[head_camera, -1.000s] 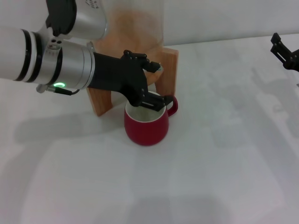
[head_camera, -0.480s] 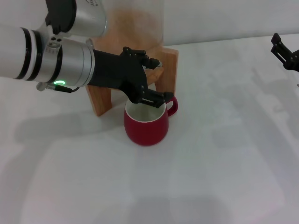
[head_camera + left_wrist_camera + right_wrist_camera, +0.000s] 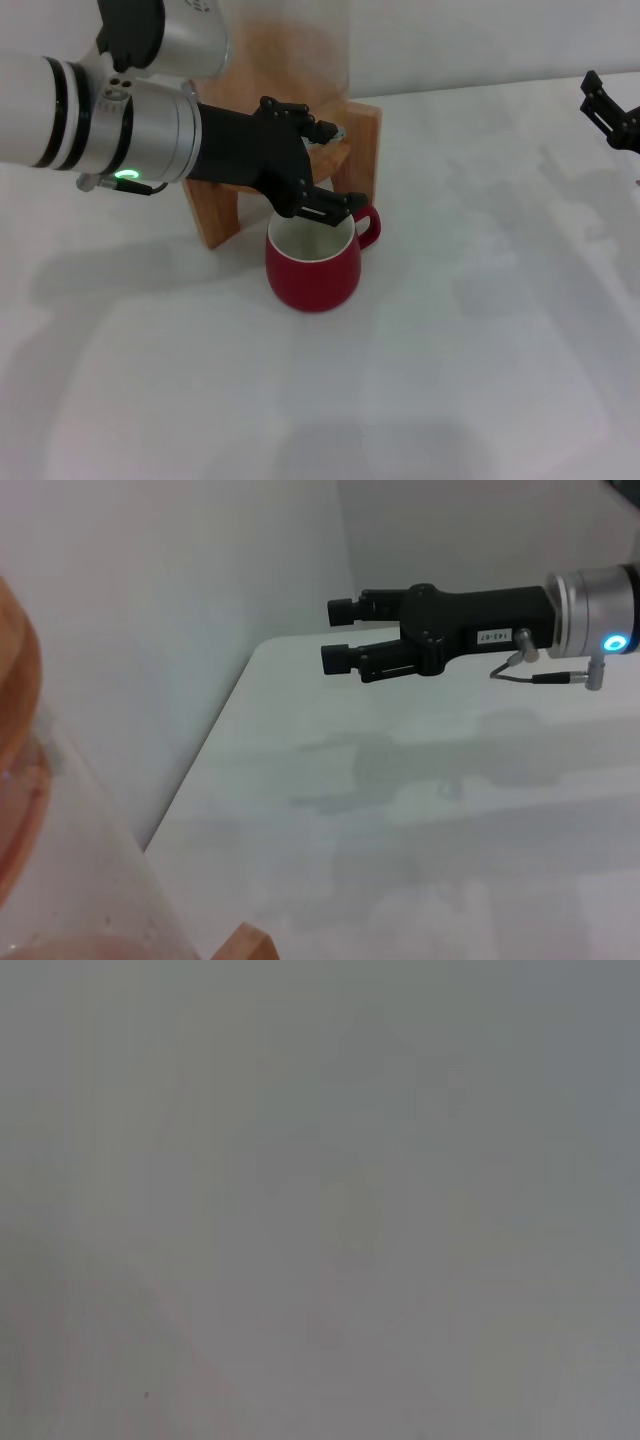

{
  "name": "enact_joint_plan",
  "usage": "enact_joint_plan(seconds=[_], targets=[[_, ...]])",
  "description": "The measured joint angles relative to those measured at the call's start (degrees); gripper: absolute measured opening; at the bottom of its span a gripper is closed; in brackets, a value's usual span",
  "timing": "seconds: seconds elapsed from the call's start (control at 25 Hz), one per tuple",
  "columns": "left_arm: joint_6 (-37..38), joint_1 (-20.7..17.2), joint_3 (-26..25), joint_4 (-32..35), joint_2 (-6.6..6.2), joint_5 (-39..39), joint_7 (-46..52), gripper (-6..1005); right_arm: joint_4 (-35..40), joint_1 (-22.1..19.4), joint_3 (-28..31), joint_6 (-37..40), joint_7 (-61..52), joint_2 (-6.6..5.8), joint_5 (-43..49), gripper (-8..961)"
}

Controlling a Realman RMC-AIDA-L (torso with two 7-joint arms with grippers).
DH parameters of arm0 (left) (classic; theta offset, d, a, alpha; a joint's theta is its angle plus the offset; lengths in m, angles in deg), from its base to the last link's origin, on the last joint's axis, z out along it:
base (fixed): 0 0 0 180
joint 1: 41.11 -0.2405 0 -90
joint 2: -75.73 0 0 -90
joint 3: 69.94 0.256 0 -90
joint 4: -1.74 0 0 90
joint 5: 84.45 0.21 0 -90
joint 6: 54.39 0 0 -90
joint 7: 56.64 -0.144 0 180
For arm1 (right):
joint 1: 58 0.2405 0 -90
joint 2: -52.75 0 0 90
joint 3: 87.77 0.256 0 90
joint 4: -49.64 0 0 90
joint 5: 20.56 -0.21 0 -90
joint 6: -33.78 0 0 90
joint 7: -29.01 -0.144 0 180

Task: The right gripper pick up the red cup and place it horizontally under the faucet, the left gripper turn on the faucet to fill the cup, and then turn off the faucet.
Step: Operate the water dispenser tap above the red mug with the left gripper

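White table (image 3: 480, 330), left tool (image 3: 325, 165) spread wide around faucet above red cup (image 3: 312, 265); right tool (image 3: 340, 635) parted, empty

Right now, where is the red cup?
In the head view the red cup stands upright on the white table, just in front of the wooden stand, with the left gripper right above its rim, reaching from the left.

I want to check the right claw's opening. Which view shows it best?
The left wrist view: the right claw appears whole from the side, fingers apart, above the white table. The head view catches only part of it at the frame's edge. The right wrist view shows nothing of it.
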Motion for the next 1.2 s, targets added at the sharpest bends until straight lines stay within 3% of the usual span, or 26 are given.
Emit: enact_joint_plan(seconds=[1.2], targets=[[-0.1,-0.3,1.0,0.9,0.23,-0.3,-0.1,880,0.0,0.0,0.0,0.4,0.0,0.0,0.1,860]])
